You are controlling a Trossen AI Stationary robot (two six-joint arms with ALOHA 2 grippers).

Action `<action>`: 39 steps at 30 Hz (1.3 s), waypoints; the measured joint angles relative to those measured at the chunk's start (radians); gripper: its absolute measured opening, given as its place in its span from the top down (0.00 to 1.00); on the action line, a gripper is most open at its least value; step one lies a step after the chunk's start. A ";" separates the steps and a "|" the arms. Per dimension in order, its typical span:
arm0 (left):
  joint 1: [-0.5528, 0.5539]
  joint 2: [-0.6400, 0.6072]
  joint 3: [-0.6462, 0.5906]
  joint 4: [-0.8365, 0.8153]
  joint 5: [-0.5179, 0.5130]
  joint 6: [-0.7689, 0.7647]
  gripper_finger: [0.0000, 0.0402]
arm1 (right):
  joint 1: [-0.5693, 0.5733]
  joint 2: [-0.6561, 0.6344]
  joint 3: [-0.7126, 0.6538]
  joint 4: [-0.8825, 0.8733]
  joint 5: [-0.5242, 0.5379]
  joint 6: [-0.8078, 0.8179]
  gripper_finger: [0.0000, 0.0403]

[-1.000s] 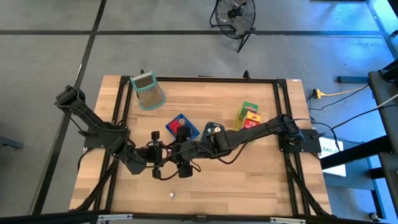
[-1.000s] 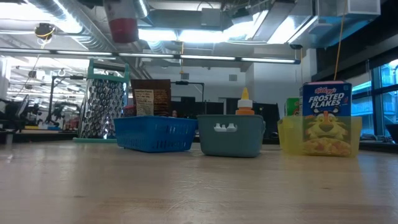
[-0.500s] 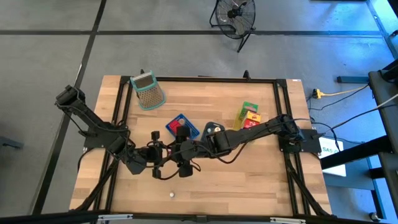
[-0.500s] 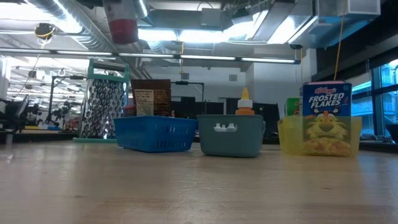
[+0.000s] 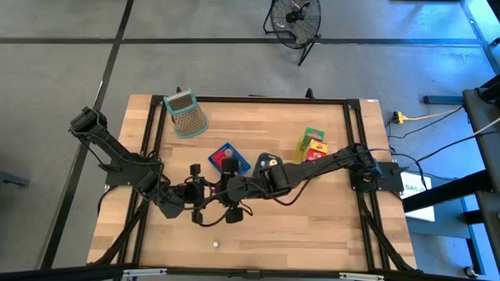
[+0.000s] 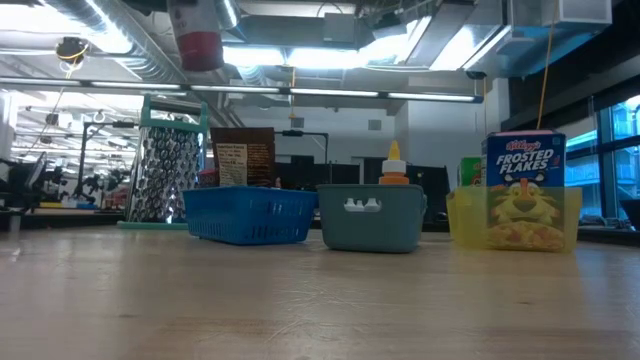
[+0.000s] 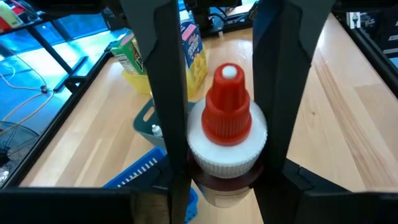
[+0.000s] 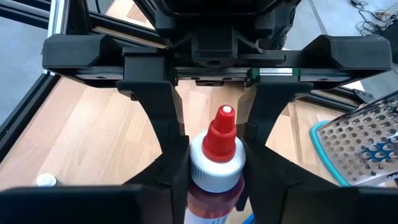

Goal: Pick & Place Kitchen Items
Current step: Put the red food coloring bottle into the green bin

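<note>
A small bottle (image 8: 216, 155) with a red nozzle cap, a white collar and a dark red body stands upright between my two grippers, over the table's middle. The left gripper (image 5: 205, 195) reaches in from the table's left, the right gripper (image 5: 223, 191) from the right, and they face each other. Both are shut on the bottle (image 7: 227, 118). From above the grippers hide it, and its bottom is out of every view. A tiny white round piece (image 5: 215, 244) lies on the wood near the front edge. My left gripper (image 7: 227, 186) comes in level from the table's left, with one finger on each side of the bottle below the cap, at the white collar (image 8: 194, 163). The bottle stays upright. My right gripper (image 8: 214, 193) comes in slanting down from the table's right. Its fingers (image 7: 169, 124) pinch the same bottle about the white collar (image 7: 214, 155) and the upper body. Whether the bottle's bottom rests on the table does not show.
Behind the grippers stand a blue basket (image 5: 229, 158) holding a brown packet (image 6: 243, 157), a teal basket (image 5: 267, 161) holding an orange-capped bottle (image 6: 393, 165), and a yellow tray (image 5: 311, 146) with a cereal box (image 6: 525, 190). A grater (image 5: 186, 113) lies far left.
</note>
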 joint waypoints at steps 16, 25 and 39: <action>0.000 0.000 0.000 0.019 0.007 0.041 0.57 | -0.001 0.000 0.000 -0.008 -0.043 0.003 0.70; 0.002 -0.001 0.002 0.032 0.036 0.049 0.51 | 0.005 0.002 0.000 -0.072 0.017 0.057 0.70; -0.001 -0.002 0.004 0.009 0.045 0.047 0.50 | 0.098 -0.052 -0.003 -0.377 0.303 0.243 0.70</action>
